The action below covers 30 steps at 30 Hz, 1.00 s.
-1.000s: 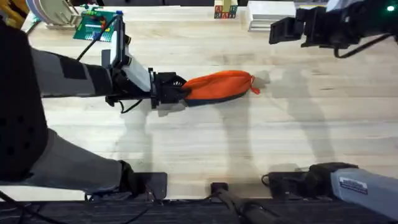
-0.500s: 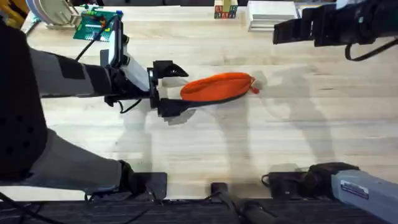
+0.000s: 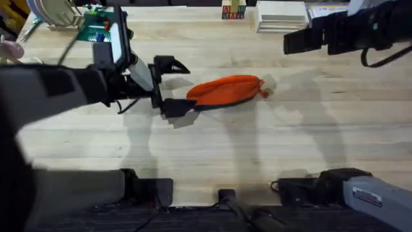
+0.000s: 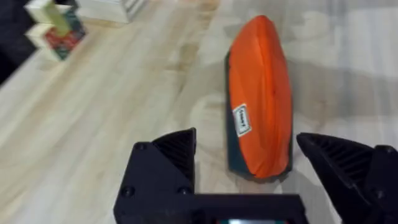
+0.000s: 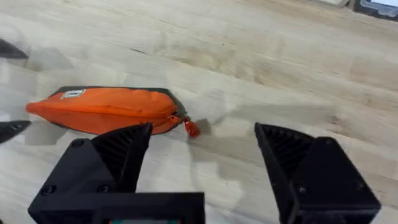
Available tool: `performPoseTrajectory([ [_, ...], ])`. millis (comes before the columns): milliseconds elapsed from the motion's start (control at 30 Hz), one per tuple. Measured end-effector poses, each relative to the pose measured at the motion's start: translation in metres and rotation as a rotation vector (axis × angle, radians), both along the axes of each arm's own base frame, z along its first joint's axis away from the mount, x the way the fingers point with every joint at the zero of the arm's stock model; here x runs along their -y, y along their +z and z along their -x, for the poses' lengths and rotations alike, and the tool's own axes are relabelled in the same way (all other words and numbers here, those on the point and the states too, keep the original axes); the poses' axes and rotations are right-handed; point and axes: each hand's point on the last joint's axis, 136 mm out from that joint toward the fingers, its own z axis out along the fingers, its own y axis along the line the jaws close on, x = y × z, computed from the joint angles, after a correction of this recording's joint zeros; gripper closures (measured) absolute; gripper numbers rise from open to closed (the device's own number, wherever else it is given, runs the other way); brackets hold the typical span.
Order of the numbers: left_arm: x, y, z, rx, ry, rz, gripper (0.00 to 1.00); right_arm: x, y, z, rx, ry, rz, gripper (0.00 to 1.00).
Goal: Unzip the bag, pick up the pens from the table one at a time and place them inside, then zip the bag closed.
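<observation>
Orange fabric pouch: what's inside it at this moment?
Cannot tell. The orange fabric pencil pouch lies zipped shut on the light wooden table, pull tab at its end; the fabric hides its contents.

Even, bright indoor lighting on a pale wooden table (image 3: 270, 142).
Soft, broad shadows of the raised arms fall across the planks to both sides of the bag (image 3: 225, 90), and a faint shadow lies beside it. The left arm (image 3: 45, 96), close under the overhead camera, appears large and blurred. In both wrist views the near fingers look soft and dark.
</observation>
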Motion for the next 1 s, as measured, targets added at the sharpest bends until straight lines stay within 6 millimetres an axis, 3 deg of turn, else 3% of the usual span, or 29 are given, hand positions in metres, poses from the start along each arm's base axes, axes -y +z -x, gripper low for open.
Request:
performPoseTrajectory([
  [300,-0.016,0.053,-0.005,0.067,0.195,-0.122,0.007,0.002,0.01,0.011,0.023,0.0,0.004,0.004],
  [600,-0.027,0.103,0.013,-0.067,0.438,-0.032,0.006,0.005,0.043,0.028,0.139,-0.008,0.004,0.004],
  [667,-0.031,0.109,0.018,-0.107,0.505,-0.015,0.006,0.005,0.048,0.029,0.156,-0.008,0.003,0.004],
  [700,-0.038,0.113,0.03,-0.171,0.598,0.003,0.007,0.005,0.051,0.028,0.171,-0.008,0.002,0.004],
  [833,-0.042,0.11,0.047,-0.254,0.673,0.014,0.006,0.005,0.051,0.027,0.174,-0.009,0.002,0.004],
  [1000,-0.048,0.108,0.052,-0.317,0.746,0.039,0.005,0.005,0.051,0.027,0.175,-0.009,0.002,0.004],
])
